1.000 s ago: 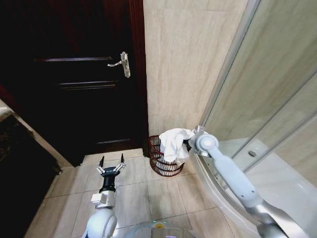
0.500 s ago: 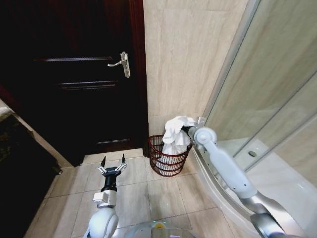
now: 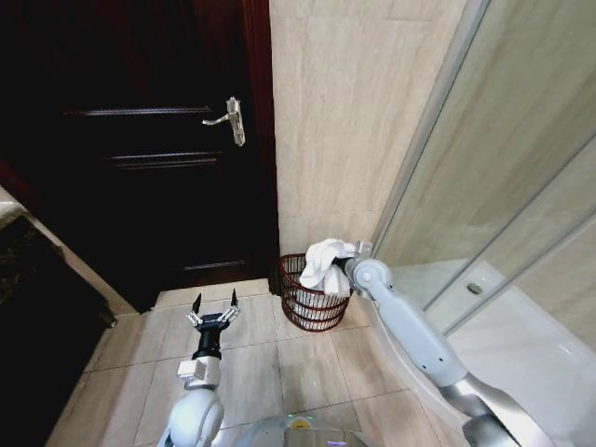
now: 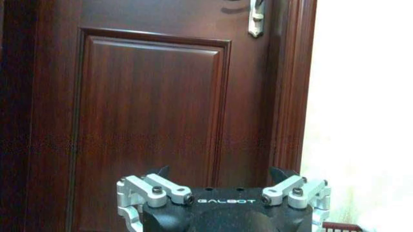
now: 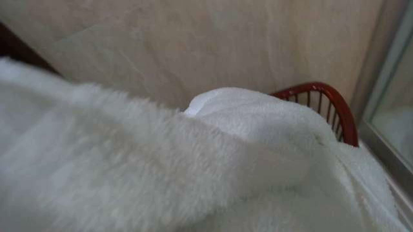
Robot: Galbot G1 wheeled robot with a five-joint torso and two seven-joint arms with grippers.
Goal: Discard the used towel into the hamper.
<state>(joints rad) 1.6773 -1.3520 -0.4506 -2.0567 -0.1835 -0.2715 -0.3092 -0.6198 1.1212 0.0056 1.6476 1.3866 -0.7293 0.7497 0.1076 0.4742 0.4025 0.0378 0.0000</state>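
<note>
The hamper, a dark reddish-brown open-weave basket, stood on the tiled floor at the foot of the beige tiled wall, between the dark wooden door and the glass shower enclosure. The white towel hung bunched over the hamper's rim on the side nearest the shower enclosure, its lower folds reaching down inside the hamper. The right gripper was at the towel above that rim, its fingers hidden by the cloth, so I cannot tell whether they gripped it. In the right wrist view the towel lay close before the camera, with the hamper's red rim behind it. The left gripper hovered low over the floor, left of the hamper and facing the door, with its fingers spread apart and holding nothing.
</note>
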